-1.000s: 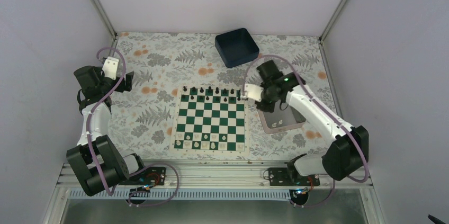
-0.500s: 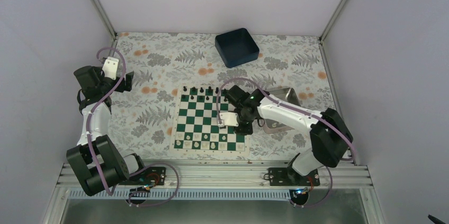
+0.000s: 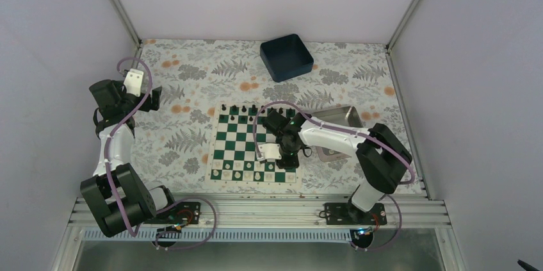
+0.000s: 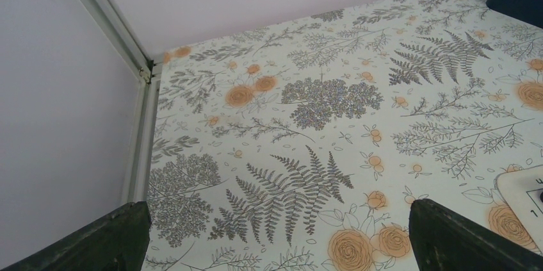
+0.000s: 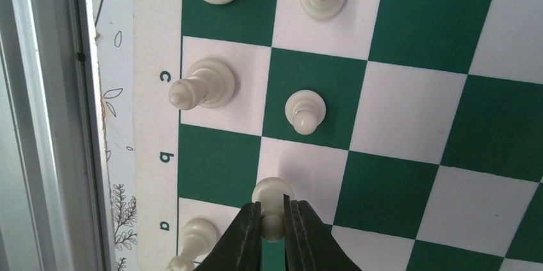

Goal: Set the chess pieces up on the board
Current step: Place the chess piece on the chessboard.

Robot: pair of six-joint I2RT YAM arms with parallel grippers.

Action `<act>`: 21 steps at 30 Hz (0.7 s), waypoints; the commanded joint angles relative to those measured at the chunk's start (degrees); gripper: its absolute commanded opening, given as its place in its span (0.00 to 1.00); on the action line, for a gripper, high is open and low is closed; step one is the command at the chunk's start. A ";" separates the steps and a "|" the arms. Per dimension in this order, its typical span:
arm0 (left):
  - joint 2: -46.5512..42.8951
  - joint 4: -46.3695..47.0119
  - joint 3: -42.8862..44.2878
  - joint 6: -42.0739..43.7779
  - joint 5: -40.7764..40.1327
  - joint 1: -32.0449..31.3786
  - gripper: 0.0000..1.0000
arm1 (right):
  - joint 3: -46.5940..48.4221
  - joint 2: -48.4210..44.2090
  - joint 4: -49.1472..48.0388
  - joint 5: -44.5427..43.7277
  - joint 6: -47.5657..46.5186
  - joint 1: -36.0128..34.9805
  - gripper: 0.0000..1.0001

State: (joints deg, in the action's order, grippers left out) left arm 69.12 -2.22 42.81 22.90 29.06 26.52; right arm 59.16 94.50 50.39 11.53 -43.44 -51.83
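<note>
The board (image 3: 240,146) lies in the middle of the table. Cream chess pieces (image 3: 238,172) stand along its near edge and black pieces (image 3: 253,112) along its far edge. My right gripper (image 3: 282,159) hangs over the near right part of the board. In the right wrist view the right gripper (image 5: 274,221) is shut on a cream pawn (image 5: 273,195), over the white square in file b. Cream pieces stand nearby: c1 (image 5: 205,85), a pawn at c2 (image 5: 305,111), a piece at a1 (image 5: 192,238). My left gripper (image 3: 153,99) is open and empty, left of the board; its fingers (image 4: 96,239) stand wide apart.
A silver metal tray (image 3: 342,117) lies right of the board, partly under the right arm. A dark blue square bin (image 3: 286,57) stands at the back. A corner of the board (image 4: 525,197) shows at the right edge of the left wrist view.
My right arm has swung from the tray at the board's far right corner to the near right part of the board, carrying the pawn. The left arm has not moved.
</note>
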 commanded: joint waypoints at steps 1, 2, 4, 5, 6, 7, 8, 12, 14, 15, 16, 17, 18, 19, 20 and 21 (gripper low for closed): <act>0.46 0.97 0.00 -0.04 1.09 0.45 1.00 | 0.24 0.49 -1.40 0.01 -0.32 -0.75 0.11; 0.53 0.99 0.05 -0.09 1.09 0.44 1.00 | 0.20 0.43 -1.54 -0.16 -0.33 -0.65 0.11; 0.53 0.99 0.01 -0.04 1.09 0.45 1.00 | 0.01 2.07 -1.90 -0.29 -0.33 -0.70 0.11; 0.56 0.99 0.00 -0.04 1.09 0.39 1.00 | 0.06 2.23 -2.23 -0.24 -0.34 -0.70 0.11; 0.57 1.01 0.06 -0.04 1.09 0.42 1.00 | 0.06 2.37 -2.32 -0.26 -0.45 -0.64 0.11; 0.57 1.01 0.06 -0.04 1.09 0.44 1.00 | -0.02 2.56 -2.39 -0.42 -0.34 -0.64 0.11; 0.56 0.99 0.03 -0.04 1.10 0.46 1.00 | -0.07 2.90 -2.50 -0.49 -0.37 -0.65 0.12; 0.59 0.94 0.10 -0.04 1.09 0.43 1.00 | -0.36 3.85 -2.93 -0.96 -0.44 -0.64 0.12; 0.57 0.97 0.05 -0.04 1.09 0.41 1.00 | -0.32 3.85 -2.94 -1.12 -0.42 -0.68 0.12; 0.62 0.99 0.02 -0.04 1.09 0.41 1.00 | -0.35 3.79 -2.93 -1.01 -0.45 -0.64 0.13; 0.65 0.99 0.09 -0.04 1.09 0.45 1.00 | -0.38 3.78 -2.93 -0.93 -0.46 -0.67 0.13; 0.70 1.03 0.10 -0.04 1.09 0.43 1.00 | -0.48 3.72 -2.94 -1.10 -0.35 -0.66 0.14; 0.74 0.99 0.13 -0.04 1.09 0.44 1.00 | -0.59 3.62 -2.93 -1.38 -0.29 -0.64 0.18; 0.75 0.99 0.13 -0.03 1.09 0.44 1.00 | -0.74 3.34 -2.97 -1.68 -0.22 -0.64 0.23; 0.75 0.99 0.09 -0.04 1.10 0.46 1.00 | -0.79 3.04 -3.09 -1.96 -0.05 -0.66 0.27; 0.77 0.94 0.06 -0.04 1.09 0.46 1.00 | -0.87 2.61 -3.06 -2.03 -0.03 -0.66 0.28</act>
State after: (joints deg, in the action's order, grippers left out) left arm 69.63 -2.20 42.81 22.90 29.06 26.52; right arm 59.09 97.93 47.94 10.26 -43.59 -52.07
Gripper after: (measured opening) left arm 0.999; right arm 0.255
